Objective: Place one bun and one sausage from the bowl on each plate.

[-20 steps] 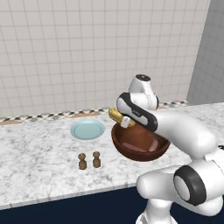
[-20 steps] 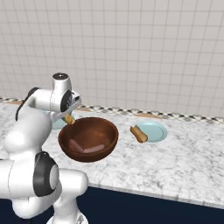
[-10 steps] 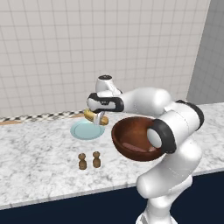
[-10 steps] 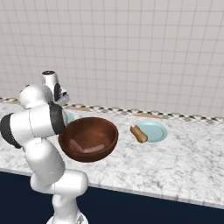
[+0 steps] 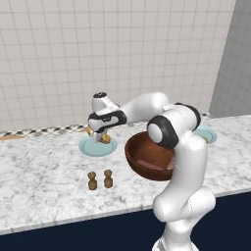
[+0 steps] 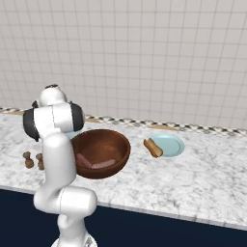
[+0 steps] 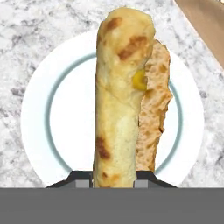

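My gripper (image 7: 113,178) is shut on a long golden bun (image 7: 124,96), held just above the middle of the left pale blue plate (image 7: 48,118). From the left base view, the gripper (image 5: 99,137) hangs with the bun (image 5: 105,139) over that plate (image 5: 97,148), left of the dark wooden bowl (image 5: 147,158). In the bowl (image 6: 100,152) lie two sausages (image 6: 104,164). The right plate (image 6: 170,144) carries another bun (image 6: 153,147) at its left rim; the right plate (image 5: 209,135) also peeks out behind my arm.
Two small brown shakers (image 5: 99,180) stand on the marble counter in front of the left plate. A wooden strip (image 7: 205,19) runs along the foot of the tiled back wall. The counter's front edge lies close below the bowl.
The arm has swung left from over the bowl to the left plate, carrying the bun with it. The bowl, plates and shakers have stayed put.
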